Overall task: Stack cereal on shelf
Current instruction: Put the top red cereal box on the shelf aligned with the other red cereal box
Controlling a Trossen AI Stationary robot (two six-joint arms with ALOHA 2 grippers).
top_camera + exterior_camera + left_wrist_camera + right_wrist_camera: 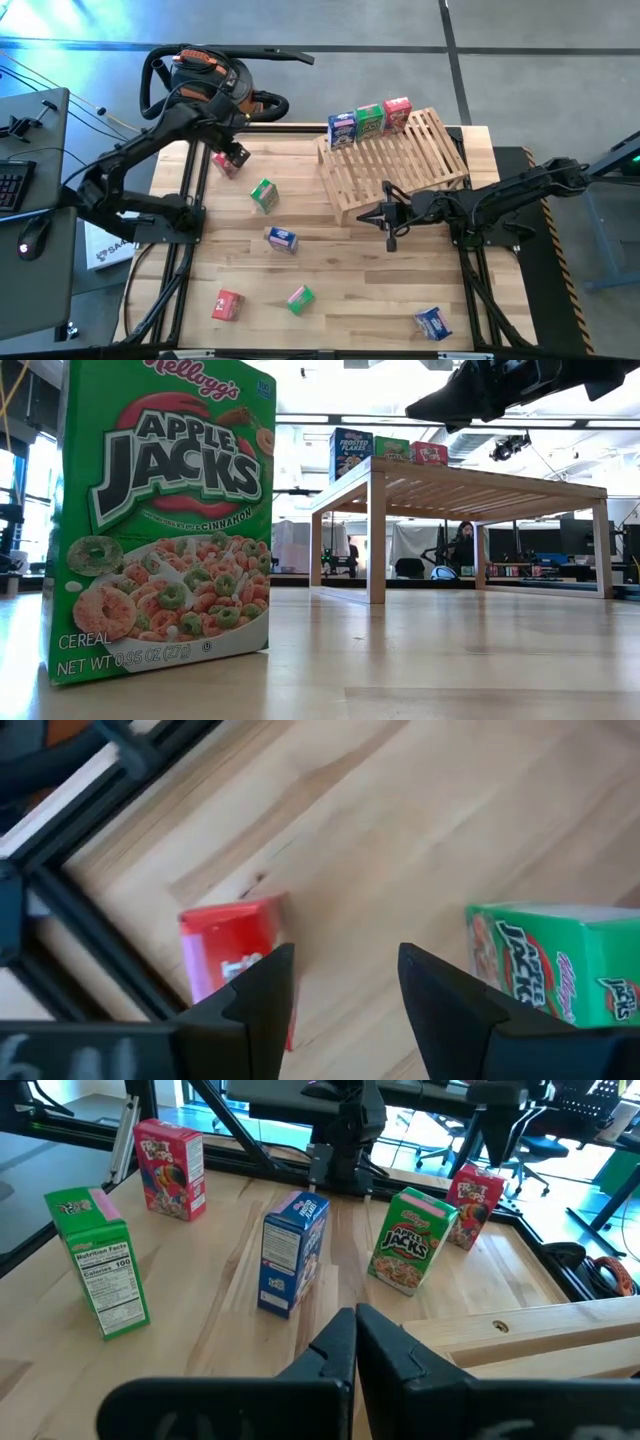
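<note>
Six cereal boxes (264, 194) sit spread over the wooden tabletop (330, 300), three more line the shelf's (400, 160) far edge, left hand (232, 156) spread above a red box (226, 164), right hand (391, 238) pressed together.

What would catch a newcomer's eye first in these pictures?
First, the row of three cereal boxes, blue, green and red, standing along the far edge of the tilted wooden shelf. Then the left hand, open over a red box near the table's far left. The right hand, shut, hangs just in front of the shelf.
</note>
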